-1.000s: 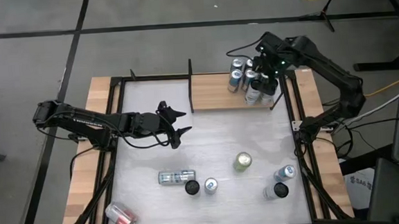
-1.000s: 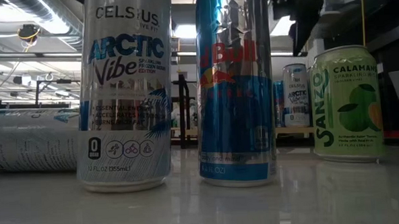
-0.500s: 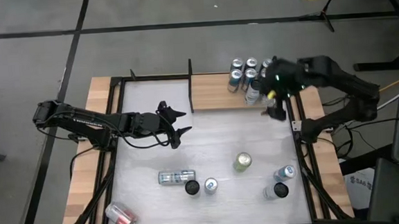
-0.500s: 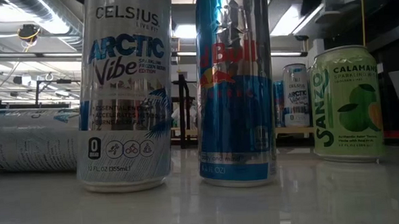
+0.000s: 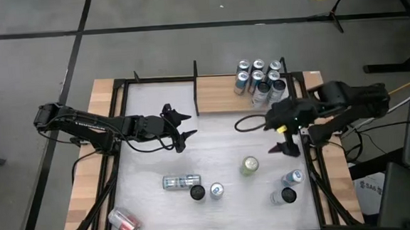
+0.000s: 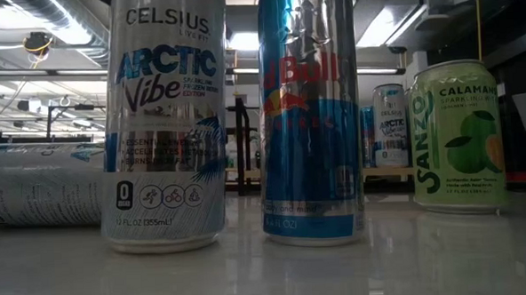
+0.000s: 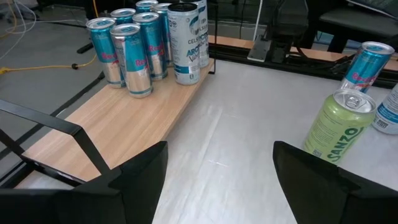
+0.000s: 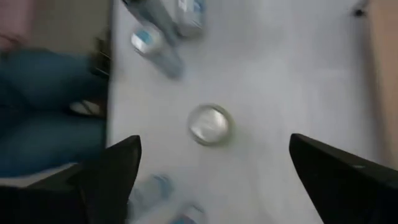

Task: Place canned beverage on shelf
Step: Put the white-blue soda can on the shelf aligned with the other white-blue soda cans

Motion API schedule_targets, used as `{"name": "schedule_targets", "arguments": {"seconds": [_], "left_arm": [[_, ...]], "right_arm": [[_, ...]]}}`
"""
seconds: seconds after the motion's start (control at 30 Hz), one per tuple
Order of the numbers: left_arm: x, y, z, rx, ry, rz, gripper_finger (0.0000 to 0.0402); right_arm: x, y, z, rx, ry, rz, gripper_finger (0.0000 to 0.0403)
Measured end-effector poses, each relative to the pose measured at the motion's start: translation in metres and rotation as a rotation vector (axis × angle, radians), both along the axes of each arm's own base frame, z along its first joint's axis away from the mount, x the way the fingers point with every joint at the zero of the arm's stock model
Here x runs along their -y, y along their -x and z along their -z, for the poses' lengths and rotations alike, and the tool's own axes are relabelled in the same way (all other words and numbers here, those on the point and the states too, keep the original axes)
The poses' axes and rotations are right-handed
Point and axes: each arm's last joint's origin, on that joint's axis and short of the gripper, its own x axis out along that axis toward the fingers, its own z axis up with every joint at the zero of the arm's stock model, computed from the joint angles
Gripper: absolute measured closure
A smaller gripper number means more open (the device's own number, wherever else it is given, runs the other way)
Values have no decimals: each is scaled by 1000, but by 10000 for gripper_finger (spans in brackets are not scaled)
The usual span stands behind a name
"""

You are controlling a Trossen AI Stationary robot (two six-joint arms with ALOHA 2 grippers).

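Standing Celsius Arctic Vibe can (image 6: pixel 164 125), Red Bull can (image 6: pixel 309 119), Sanzo Calamansi can (image 6: pixel 457 137), right end effector (image 5: pixel 264 135) spread wide, empty.

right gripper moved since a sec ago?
Yes. The right gripper has left the cans on the shelf and come down the table toward the green can, fingers open, empty.

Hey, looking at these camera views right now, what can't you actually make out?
- Right wrist view: motion blur; the can below shows only its silver top, brand unreadable.
- Low view: the Celsius can and Red Bull can fill the foreground, hiding both arms and most of the shelf.
- High view: labels on the shelf's cans are too small.
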Motion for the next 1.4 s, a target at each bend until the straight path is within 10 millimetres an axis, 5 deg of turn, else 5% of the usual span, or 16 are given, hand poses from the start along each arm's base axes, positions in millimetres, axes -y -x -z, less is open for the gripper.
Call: {"name": "schedule_targets", "arguments": {"seconds": [0.53, 0.8, 1.03, 1.4], "left_arm": [[-2, -2, -4, 46, 12, -5, 119], [-1, -2, -4, 46, 20, 14, 119], [-1, -2, -4, 45, 21, 17, 119], [-1, -2, -4, 45, 21, 17, 119]], "right_arm": [[-88, -12, 28, -202, -123, 39, 4], [-137, 10, 51, -386, -46, 119, 4], [-177, 32, 70, -365, 110, 73, 4], [-197, 31, 97, -406, 275, 65, 4]]}}
